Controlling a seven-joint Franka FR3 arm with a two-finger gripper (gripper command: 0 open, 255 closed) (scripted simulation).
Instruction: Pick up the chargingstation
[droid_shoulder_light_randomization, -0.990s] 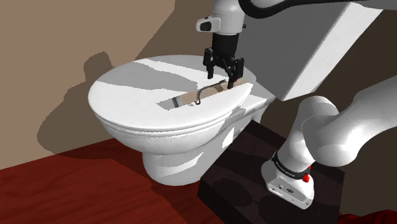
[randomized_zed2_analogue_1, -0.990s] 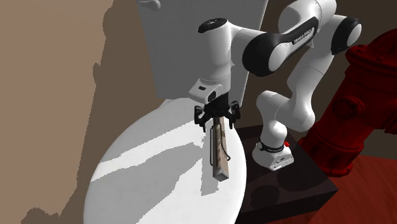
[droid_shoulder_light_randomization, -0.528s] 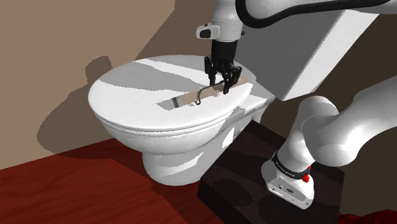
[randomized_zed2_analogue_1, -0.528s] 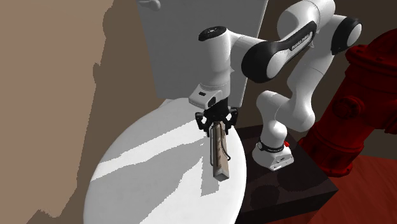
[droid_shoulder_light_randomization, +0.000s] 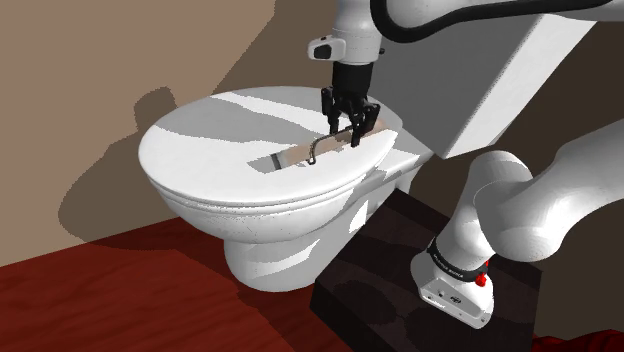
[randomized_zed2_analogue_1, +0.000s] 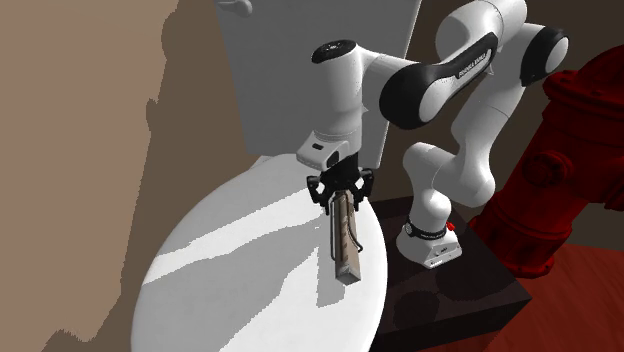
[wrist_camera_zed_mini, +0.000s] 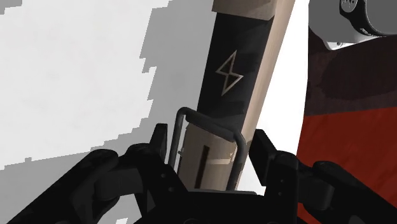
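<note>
Tan, black-panelled station (wrist_camera_zed_mini: 232, 70) lies on the toilet lid (droid_shoulder_light_randomization: 200, 140), clasped between our narrow-set fingers (wrist_camera_zed_mini: 264, 151); we lose its near end behind them.

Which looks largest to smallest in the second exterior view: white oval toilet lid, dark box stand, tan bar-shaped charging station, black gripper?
1. white oval toilet lid
2. dark box stand
3. tan bar-shaped charging station and black gripper: nearly alike, left unranked.
</note>
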